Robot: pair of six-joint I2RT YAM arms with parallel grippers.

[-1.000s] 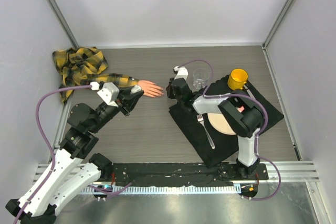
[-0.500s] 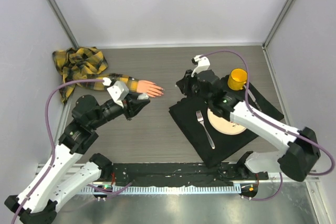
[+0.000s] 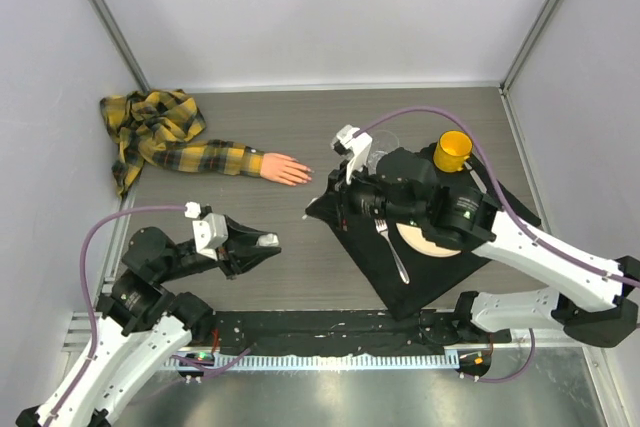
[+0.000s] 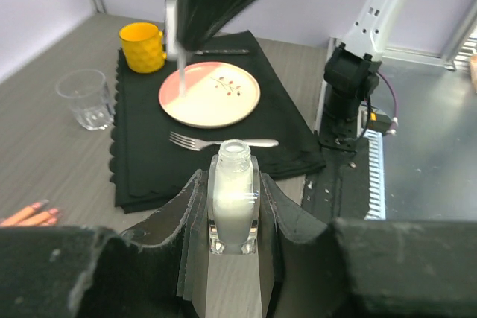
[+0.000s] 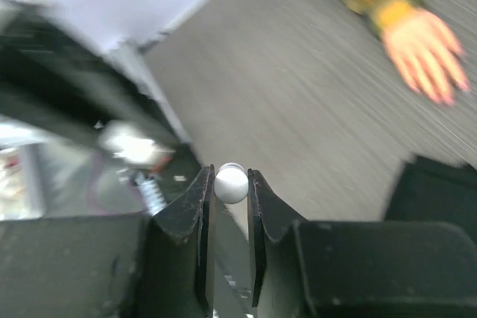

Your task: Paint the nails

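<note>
**Open bottle in one tool, brush cap in the other, nails well apart**

My left tool [image 4: 232, 188] is clamped narrow on the small clear bottle [image 4: 233, 206], pads flat against its sides, with the uncapped neck upright. It looks like smooth glass, hard and slippery, with pale liquid inside. I judge it light but easy to tip or spill, so a low grip on the body suits it. My right tool [image 5: 230, 200] pinches the white cap [image 5: 231, 182], a rounded glossy knob. In the left wrist view a thin white brush stem [image 4: 181, 65] hangs below it. I expect that stem to flex, so it wants only a light touch.

The nails [image 3: 304, 176] are at the fingertips of the peach-pink mannequin hand [image 3: 287, 168], which lies flat on the grey wood-grain table [image 3: 300, 117], well apart from both tools. The hand seems to be stiff moulded plastic, probably light enough to slide under the brush. The plaid sleeve [image 3: 210, 157] behind it is soft, rumpled cloth. The nails are too small to make out singly.
</note>
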